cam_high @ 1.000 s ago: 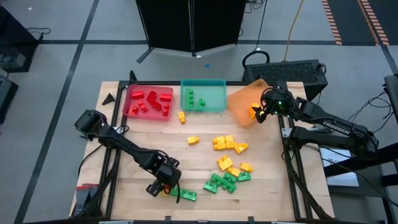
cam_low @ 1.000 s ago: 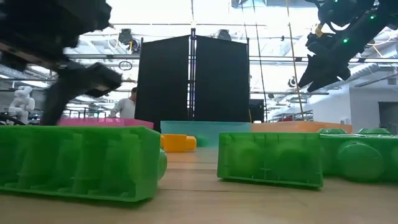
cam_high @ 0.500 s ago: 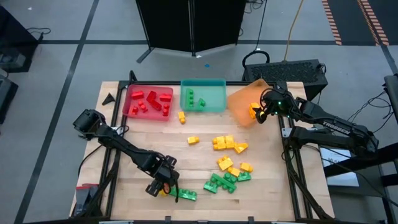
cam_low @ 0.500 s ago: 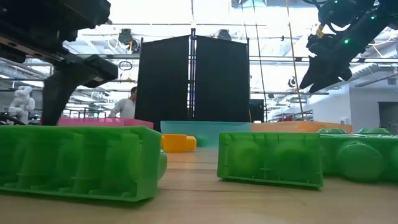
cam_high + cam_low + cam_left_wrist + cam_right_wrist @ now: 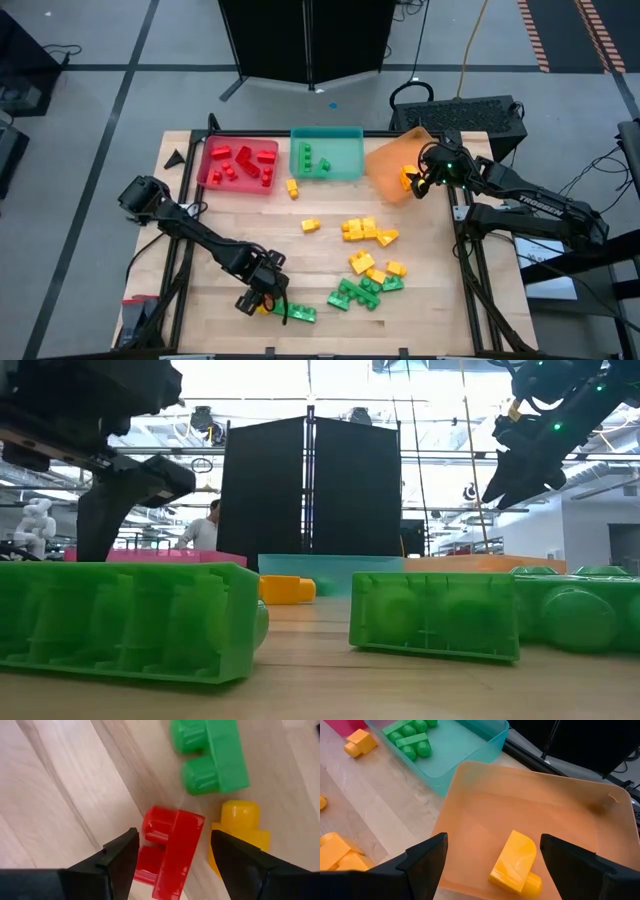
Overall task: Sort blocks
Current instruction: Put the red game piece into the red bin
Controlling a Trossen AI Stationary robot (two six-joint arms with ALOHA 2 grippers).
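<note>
A red block (image 5: pixel 172 847) lies on its side on the table, with a yellow block (image 5: pixel 240 827) and a green block (image 5: pixel 212 760) close beside it. My left gripper (image 5: pixel 262 300) points down at it near the table's front left. It is open, one finger on either side of the block, and no touch shows. My right gripper (image 5: pixel 418 180) hangs open over the orange tray (image 5: pixel 385 160) at the far right. A yellow block (image 5: pixel 515 860) lies on the tray floor below it. Loose yellow blocks (image 5: pixel 365 230) and green blocks (image 5: pixel 355 293) lie mid-table.
The red tray (image 5: pixel 215 175) with red blocks and the teal tray (image 5: pixel 345 160) with green blocks stand along the far edge. A single yellow block (image 5: pixel 292 187) lies in front of them. Bare wood stretches between the trays and my left arm.
My left gripper has turned a little at the wrist above the red block and stayed where it was. The blocks have not moved.
</note>
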